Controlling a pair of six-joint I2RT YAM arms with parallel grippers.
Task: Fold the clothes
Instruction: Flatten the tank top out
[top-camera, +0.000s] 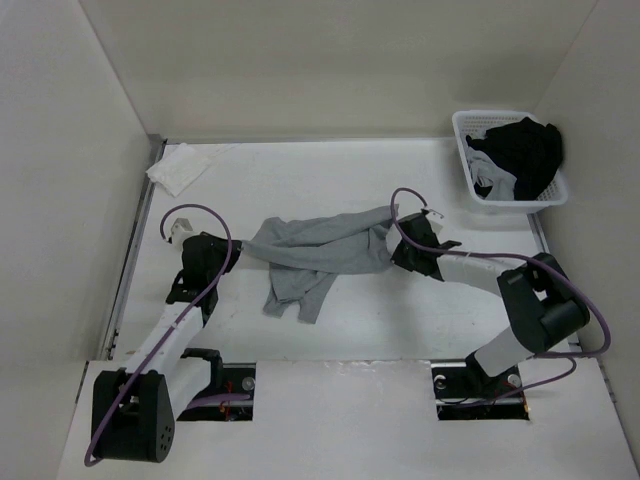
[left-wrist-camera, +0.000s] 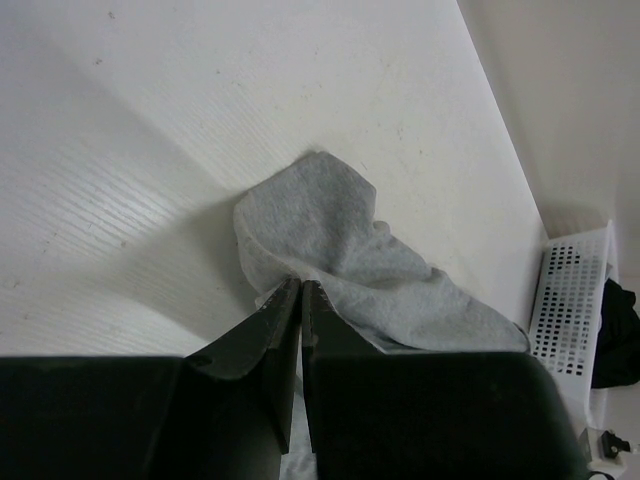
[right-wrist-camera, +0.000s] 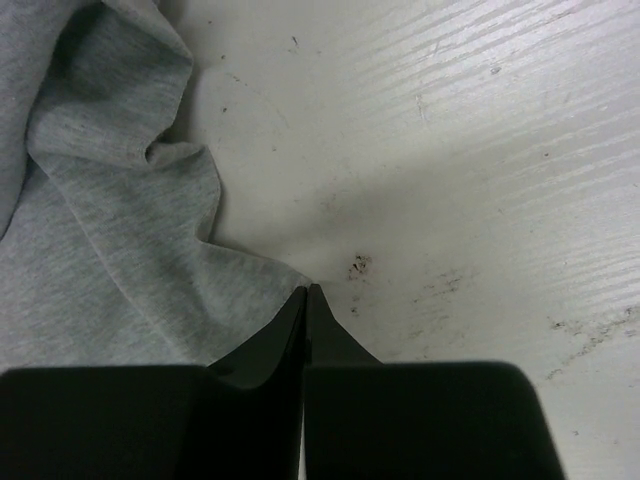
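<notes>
- White table (top-camera: 330, 185) boxed in by plain white walls, seen from the top view.
- Grey clothes (top-camera: 320, 255) lie mid-table, bunched into a band between the two arms.
- Long axis runs left-right, with the right end sitting slightly farther from the bases than the left.
- One flap trails off the band toward the near edge, left of centre.
- Left gripper (top-camera: 236, 254) sits at the band's left end, right gripper (top-camera: 397, 238) at its right end. Both are touching fabric.
- White basket (top-camera: 462, 150) is in the far right corner with a black garment (top-camera: 525, 150) piled in it, well apart from the clothes.
- Small white cloth (top-camera: 180, 168) is in the far left corner, on its own.
- Left wrist view: left gripper (left-wrist-camera: 301, 285) is clenched on the clothes (left-wrist-camera: 330, 235), with fabric pinched between the tips.
- The cloth humps up just ahead of the tips and runs off to the right toward the basket (left-wrist-camera: 570, 300). The black garment (left-wrist-camera: 615, 330) shows at the frame edge.
- Right wrist view: right gripper (right-wrist-camera: 306, 292) is clenched, tips meeting with no gap.
- The clothes (right-wrist-camera: 100, 250) fill the left half of that view in wrinkled folds. The hem edge comes right up to the tips and passes under the left finger.
- Cannot tell whether any fabric is actually caught there.
- Bare scuffed table (right-wrist-camera: 480, 180) fills the right half.
</notes>
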